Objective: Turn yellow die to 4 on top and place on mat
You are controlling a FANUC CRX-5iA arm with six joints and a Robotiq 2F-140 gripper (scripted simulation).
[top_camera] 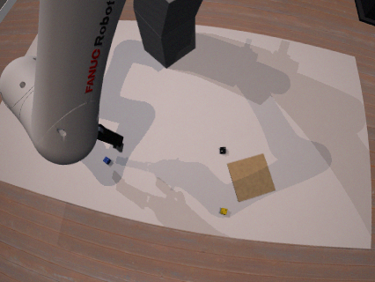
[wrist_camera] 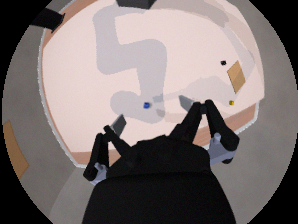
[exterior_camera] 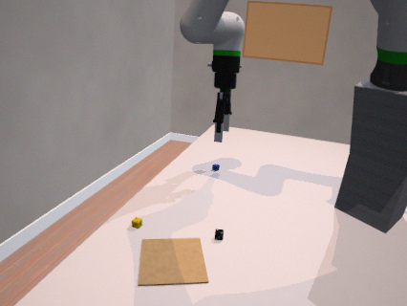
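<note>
— Where is the yellow die (top_camera: 224, 211) (exterior_camera: 137, 223) (wrist_camera: 231, 103)?
— It is on the tabletop (top_camera: 185, 119) (exterior_camera: 282, 158) (wrist_camera: 70, 65), off the mat (top_camera: 251, 178) (exterior_camera: 173, 261) (wrist_camera: 236, 77), between it and the near long edge in the top view.
— And the tool (top_camera: 115, 142) (exterior_camera: 223, 136) (wrist_camera: 151, 110)?
— Released, with nothing inside, high above near the blue die (top_camera: 106, 160) (exterior_camera: 216, 167) (wrist_camera: 146, 105).
— What stands around?
— The black die (top_camera: 223, 151) (exterior_camera: 219, 234) (wrist_camera: 223, 63), just beside the mat.
</note>
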